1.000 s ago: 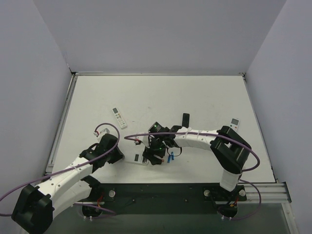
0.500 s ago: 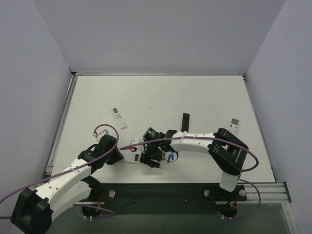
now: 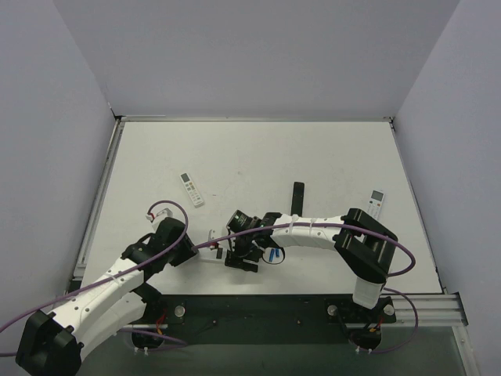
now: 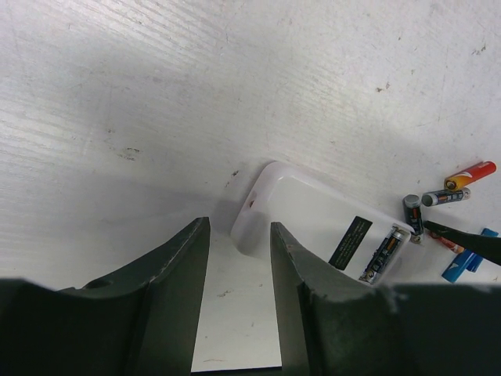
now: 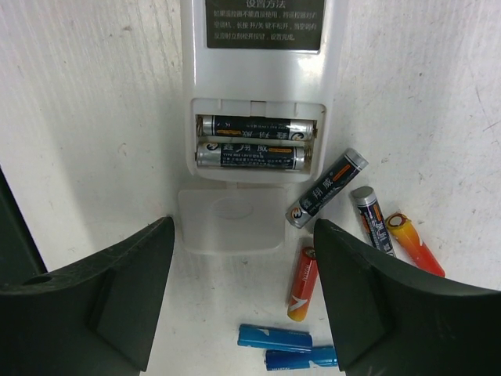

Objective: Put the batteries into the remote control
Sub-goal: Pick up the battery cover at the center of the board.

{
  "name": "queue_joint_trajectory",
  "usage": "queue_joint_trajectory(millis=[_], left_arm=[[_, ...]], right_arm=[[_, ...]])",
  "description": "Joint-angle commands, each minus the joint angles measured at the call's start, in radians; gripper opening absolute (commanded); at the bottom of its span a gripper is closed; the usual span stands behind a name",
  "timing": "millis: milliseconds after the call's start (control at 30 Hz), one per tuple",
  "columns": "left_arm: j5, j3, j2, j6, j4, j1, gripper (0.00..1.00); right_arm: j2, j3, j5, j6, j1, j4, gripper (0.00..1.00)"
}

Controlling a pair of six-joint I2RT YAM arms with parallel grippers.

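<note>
- White table (image 3: 258,157) boxed in by plain grey walls; both your arms sit low near its front edge.
- Far left: slim white remote (image 3: 192,189) lies alone, well apart from the work spot.
- Your left gripper (image 4: 239,224): fingers parted, nothing between them, the remote's corner just past the tips.
- Remote control (image 5: 262,78) lies back-up on the table between your two grippers. Its compartment is uncovered, with two dark batteries (image 5: 254,127) seated side by side in it.
- Loose white cover (image 5: 231,215) lies flat just beside the compartment end.
- Your right gripper (image 5: 243,231) hangs over that cover, jaws wide, holding nothing.
- Right of it are spare batteries (image 5: 326,188) on the table: two dark grey, one orange, one red, two blue.
- Further right: black bar (image 3: 297,196), then small white remote (image 3: 376,202).
</note>
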Motion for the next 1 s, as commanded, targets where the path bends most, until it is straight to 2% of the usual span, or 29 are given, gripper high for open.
queue_joint_trajectory(millis=[0, 167, 233, 367, 567, 633, 967], left_arm=[[-0.018, 0.049, -0.011, -0.001, -0.011, 0.002, 0.48], [-0.015, 0.046, -0.014, 0.0, -0.012, 0.006, 0.48], [-0.012, 0.044, -0.016, 0.002, -0.012, 0.006, 0.49], [-0.004, 0.04, -0.02, 0.006, -0.003, 0.011, 0.49], [0.014, 0.034, -0.02, 0.02, 0.027, 0.013, 0.49], [0.019, 0.031, -0.016, 0.023, 0.029, 0.013, 0.49], [0.033, 0.02, -0.006, 0.029, 0.052, 0.014, 0.49]], right_arm=[[0.02, 0.001, 0.033, -0.004, 0.009, -0.117, 0.67], [0.033, 0.007, 0.052, -0.005, 0.009, -0.125, 0.64], [0.036, 0.01, 0.053, -0.005, 0.009, -0.13, 0.59], [0.011, 0.021, 0.033, -0.001, 0.009, -0.134, 0.41], [-0.029, 0.061, 0.023, -0.004, 0.0, -0.147, 0.25], [-0.036, 0.076, 0.023, -0.008, 0.0, -0.159, 0.22], [-0.053, 0.181, 0.01, -0.008, 0.005, -0.205, 0.22]])
